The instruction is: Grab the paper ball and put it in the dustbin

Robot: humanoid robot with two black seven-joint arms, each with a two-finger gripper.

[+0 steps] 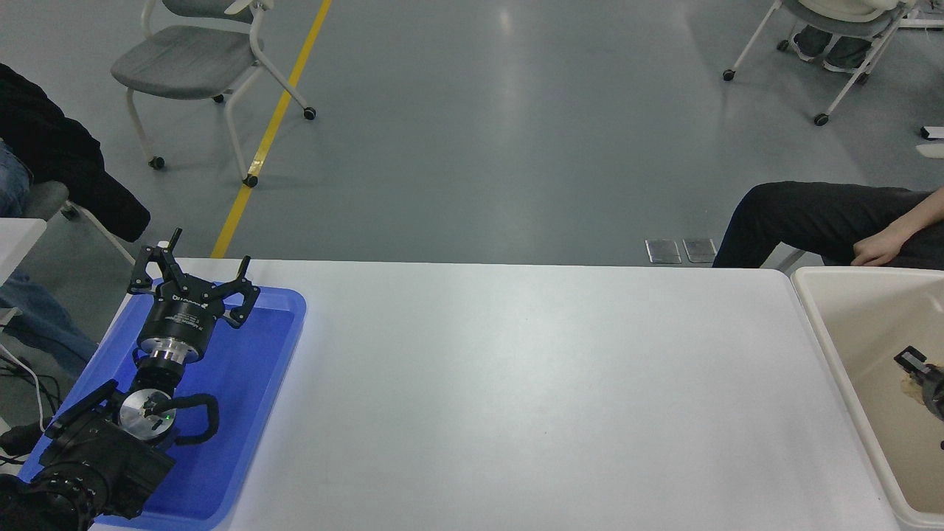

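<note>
The right tool [931,380] was barely in shot, poking in from the right edge over the inside of the dustbin [815,310], the big cream-beige tub parked at the counter's [531,398] right end. Only a black finger tip and a bit of the body showed, so honestly no way to tell whether it was clamped or let go. Right against it was a scrap of tan crumpled stuff, which looked like the paper ball [908,386], sitting within the bin's outline and touching the tool. Whether it was gripped or just resting beside the finger couldn't be made out, since most of it was cut off by the frame edge.

The left tool [199,276] was parked at the lower left above the shallow blue tray [284,346], fingers spread wide with nothing between them, arm coming up from the bottom corner.

The middle of the white counter was just plain surface. Past the far edge, a person's dark-clad leg and a hand [877,252] resting on it showed at the right, just behind the dustbin's back rim. A grey chair [199,55] on wheels stood on the floor at top left beside a yellow floor line [273,133]
</note>
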